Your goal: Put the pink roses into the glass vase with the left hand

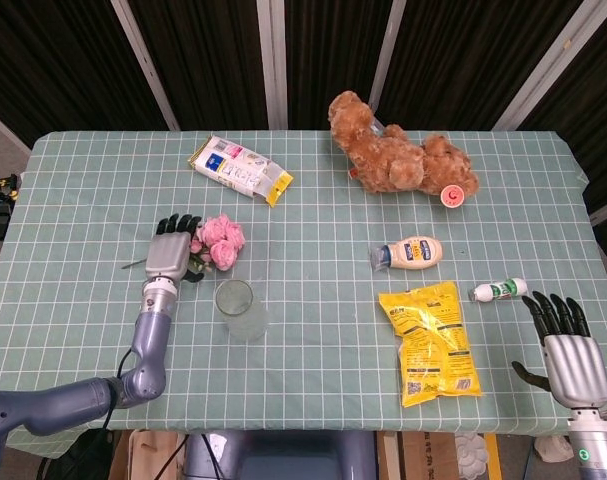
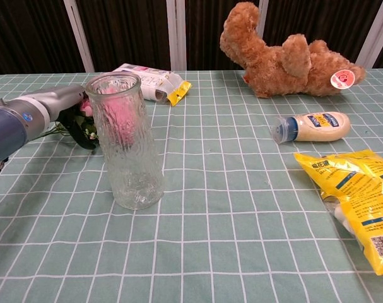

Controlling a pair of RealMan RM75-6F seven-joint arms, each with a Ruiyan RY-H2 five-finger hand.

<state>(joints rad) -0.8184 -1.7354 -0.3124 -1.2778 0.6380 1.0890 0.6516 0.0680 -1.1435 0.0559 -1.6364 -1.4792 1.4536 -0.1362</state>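
Still flat on the cloth: pink roses (image 1: 219, 240) just behind the upright glass vase (image 1: 237, 309), left hand (image 1: 169, 252) laid over the stems, closure not discernible; grasp step apparently, next needing firm pinch, lift, blooms-up insertion.

The vase (image 1: 239, 308) stands on the table (image 1: 83, 200), near the front edge and left of the middle. The roses (image 1: 218, 241) lie just behind it, a bit to the left. The left hand (image 1: 170, 250) lies on the roses' stems, left of the blooms. A snack pack (image 1: 240, 169) lies further back. The teddy bear (image 1: 398, 150) lies at the back, right of the middle. In front of the bear lies a squeeze bottle (image 1: 410, 253), and in front of that a bag (image 1: 429, 342). A small bottle (image 1: 499, 291) lies right of the bag. The right hand (image 1: 568, 345) is at the front right corner, apart from everything.
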